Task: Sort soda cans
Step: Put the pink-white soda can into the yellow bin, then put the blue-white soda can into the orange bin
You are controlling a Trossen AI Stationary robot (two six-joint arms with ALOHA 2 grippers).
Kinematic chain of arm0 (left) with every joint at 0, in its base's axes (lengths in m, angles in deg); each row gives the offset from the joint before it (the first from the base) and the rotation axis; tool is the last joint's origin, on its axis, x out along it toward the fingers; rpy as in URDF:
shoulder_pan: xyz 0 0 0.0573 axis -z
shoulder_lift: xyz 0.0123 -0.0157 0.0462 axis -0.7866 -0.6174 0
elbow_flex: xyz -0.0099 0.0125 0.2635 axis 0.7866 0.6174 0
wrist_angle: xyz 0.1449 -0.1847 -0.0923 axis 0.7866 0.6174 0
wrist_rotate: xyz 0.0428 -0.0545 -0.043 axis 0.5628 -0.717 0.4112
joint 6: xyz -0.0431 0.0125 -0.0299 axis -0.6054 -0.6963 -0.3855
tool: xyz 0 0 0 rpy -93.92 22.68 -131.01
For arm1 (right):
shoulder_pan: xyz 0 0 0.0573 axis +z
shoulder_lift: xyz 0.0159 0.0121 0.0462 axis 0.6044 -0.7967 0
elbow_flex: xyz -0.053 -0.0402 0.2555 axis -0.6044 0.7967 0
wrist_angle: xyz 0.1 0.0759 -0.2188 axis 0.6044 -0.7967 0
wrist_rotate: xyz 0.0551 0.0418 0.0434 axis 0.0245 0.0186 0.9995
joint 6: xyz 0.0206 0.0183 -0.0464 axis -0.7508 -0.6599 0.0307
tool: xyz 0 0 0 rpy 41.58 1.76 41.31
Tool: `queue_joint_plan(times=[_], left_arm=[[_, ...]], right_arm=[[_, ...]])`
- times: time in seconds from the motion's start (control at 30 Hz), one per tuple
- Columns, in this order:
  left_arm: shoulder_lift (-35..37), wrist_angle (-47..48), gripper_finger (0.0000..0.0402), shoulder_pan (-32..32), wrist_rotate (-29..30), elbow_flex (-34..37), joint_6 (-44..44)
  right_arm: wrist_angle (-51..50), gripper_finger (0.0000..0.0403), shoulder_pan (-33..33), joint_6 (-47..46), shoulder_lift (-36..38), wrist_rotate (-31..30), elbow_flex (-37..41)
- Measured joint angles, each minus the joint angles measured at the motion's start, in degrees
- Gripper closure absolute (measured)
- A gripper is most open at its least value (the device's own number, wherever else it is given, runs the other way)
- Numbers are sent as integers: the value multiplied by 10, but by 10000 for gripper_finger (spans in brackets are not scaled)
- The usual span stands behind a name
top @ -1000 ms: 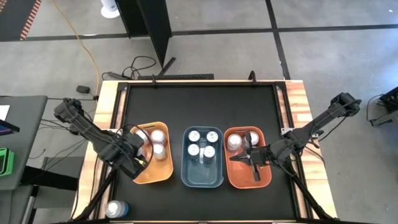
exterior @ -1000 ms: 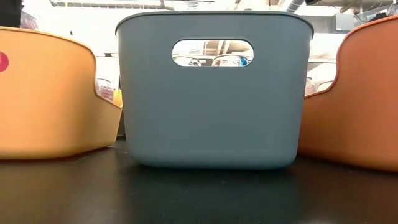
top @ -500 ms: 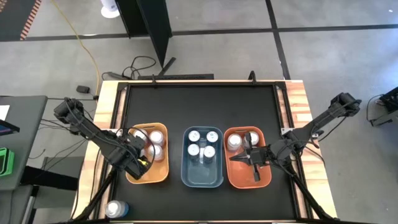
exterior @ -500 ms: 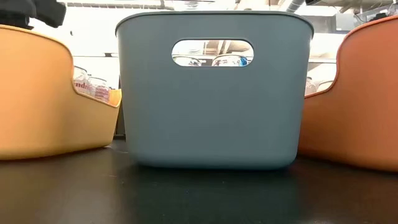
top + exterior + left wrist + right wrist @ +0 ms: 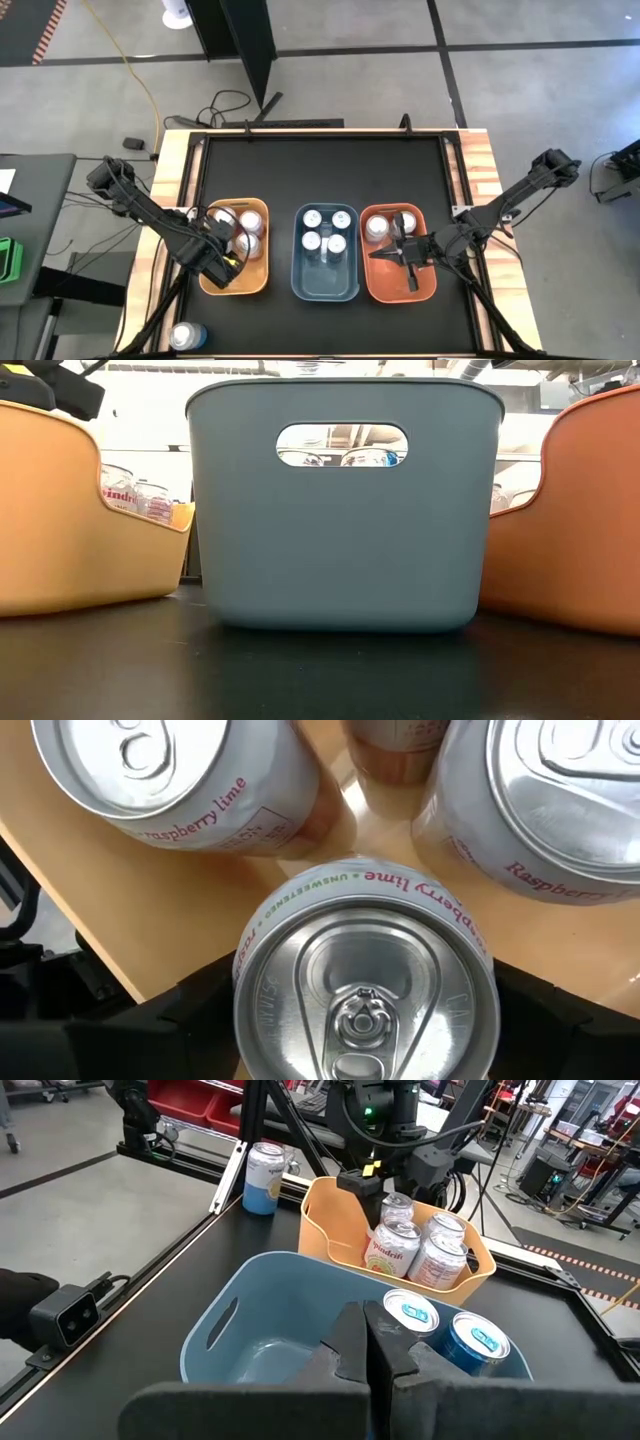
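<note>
My left gripper (image 5: 222, 254) reaches down into the yellow-orange bin (image 5: 258, 282) at the table's near left, shut on a silver-white soda can (image 5: 365, 985). Three more silver-white cans (image 5: 170, 775) (image 5: 560, 810) (image 5: 400, 740) stand close around it in that bin. The arm hides the held can in the high view. Blue cans (image 5: 325, 230) stand in the blue bin (image 5: 326, 290). My right gripper (image 5: 375, 254) hovers shut over the red-orange bin (image 5: 398, 292), which holds a can (image 5: 376, 228). My left gripper pinches the silver-white can by two opposite sides of its body (image 5: 243, 982), near the top rim, between its two fingers (image 5: 150, 1030). The fingers come from above, pointing down. The can is upright, top up. I cannot tell whether its base stands on the bin floor.
The three bins stand side by side along the table's near half (image 5: 320, 170); the far half is bare black top. One more can (image 5: 187, 336) stands on the black top at the near left corner. In the low view the blue bin (image 5: 340, 510) fills the middle.
My left gripper has gone down into the yellow-orange bin with the can, still shut on it. The yellow-orange bin has slid a little toward the table's left edge, widening the gap to the blue bin.
</note>
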Motion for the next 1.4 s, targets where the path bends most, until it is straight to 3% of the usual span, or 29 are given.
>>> queue_joint_plan(times=[0.2, 0.53, 1.13, 1.23, 1.4], left_arm=[[0, 3, 60, 0, 11, 0, 3], [0, 5, 52, -3, 20, -7, 13], [1, 141, 49, -3, 12, -160, 34], [2, 138, 49, -3, -28, -198, 56], [-2, 88, 49, 21, -171, -228, 50]], right_arm=[[0, 398, 0, 0, 0, 0, 0], [0, 398, 0, 0, 0, 0, 0], [0, 398, 0, -3, 0, 0, 0], [0, 398, 0, -5, 0, 0, 0], [0, 398, 0, -5, 0, 0, 0]])
